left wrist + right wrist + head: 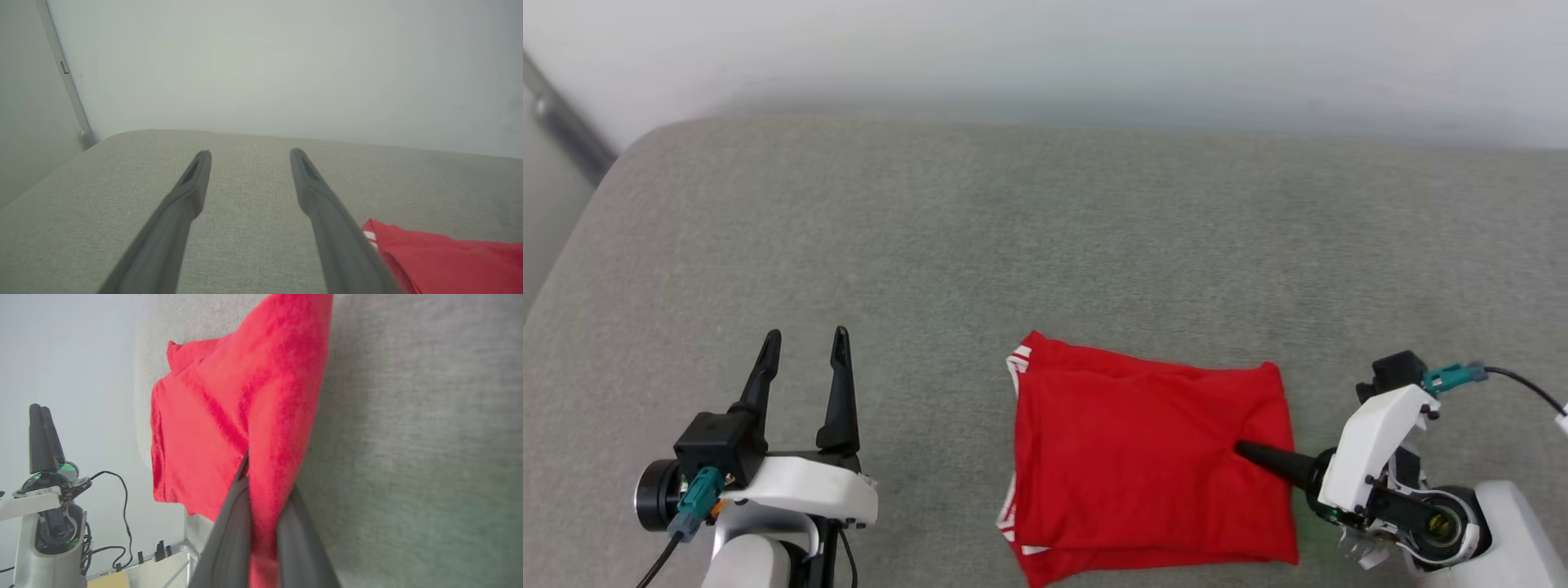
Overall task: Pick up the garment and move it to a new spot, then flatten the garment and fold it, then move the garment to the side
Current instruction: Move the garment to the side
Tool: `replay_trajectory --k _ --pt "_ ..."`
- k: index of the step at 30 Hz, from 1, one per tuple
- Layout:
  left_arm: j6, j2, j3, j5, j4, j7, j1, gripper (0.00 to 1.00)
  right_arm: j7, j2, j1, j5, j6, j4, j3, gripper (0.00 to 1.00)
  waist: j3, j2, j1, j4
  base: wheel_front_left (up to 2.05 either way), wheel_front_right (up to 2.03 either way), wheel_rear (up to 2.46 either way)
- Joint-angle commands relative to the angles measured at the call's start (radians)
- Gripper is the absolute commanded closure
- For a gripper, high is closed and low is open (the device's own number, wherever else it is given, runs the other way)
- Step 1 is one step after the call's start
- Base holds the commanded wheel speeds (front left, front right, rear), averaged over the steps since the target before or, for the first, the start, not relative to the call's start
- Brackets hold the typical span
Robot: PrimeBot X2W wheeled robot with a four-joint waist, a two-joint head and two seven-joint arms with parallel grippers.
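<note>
Right gripper (1245, 449): we find its fingers pinched nearly together on a fold of the shirt (1127, 465), near the shirt's right edge.

Left gripper (806, 335): fingers spread wide, holding nothing, well apart from the cloth.

Shirt: red, folded, lying on the grey cushion (980, 229) toward our right. We note white striped trim (1018, 359) at its left edge.

Tips of the right claw (1240, 447) are hidden within the garment (1143, 457), itself cropped by the left wrist view's edges.
</note>
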Motion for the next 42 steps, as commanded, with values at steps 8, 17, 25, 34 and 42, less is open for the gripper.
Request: replay_trajectory --k 8,17,25,34,42 --pt "-0.011 -0.008 0.001 0.036 -0.025 -0.002 0.035 0.0 -0.073 -0.127 -0.01 -0.222 -0.001 -0.017 0.077 1.0 -0.034 0.0 0.0 -0.134 0.0 0.0 0.0" --pt "-0.028 -0.011 -0.015 0.061 -0.094 -0.002 -0.019 0.0 -0.131 -0.207 -0.111 -0.403 -0.001 0.058 0.021 1.0 0.086 0.0 0.0 -0.3 0.0 0.0 0.0" --pt "-0.054 0.022 -0.046 0.089 -0.143 0.008 -0.144 0.0 -0.268 -0.26 -0.297 -0.573 -0.001 0.174 -0.09 1.0 0.265 0.0 0.0 -0.378 0.0 0.0 0.0" --pt "-0.08 0.058 -0.101 0.116 -0.189 0.038 -0.302 0.0 -0.458 -0.328 -0.476 -0.737 -0.001 0.281 -0.317 1.0 0.451 0.0 0.0 -0.353 0.0 0.0 0.0" --pt "-0.088 0.064 -0.122 0.114 -0.18 0.035 -0.348 0.0 -0.555 -0.27 -0.517 -0.858 -0.001 0.406 -0.442 0.61 0.497 0.0 0.0 -0.342 0.0 0.0 0.0"
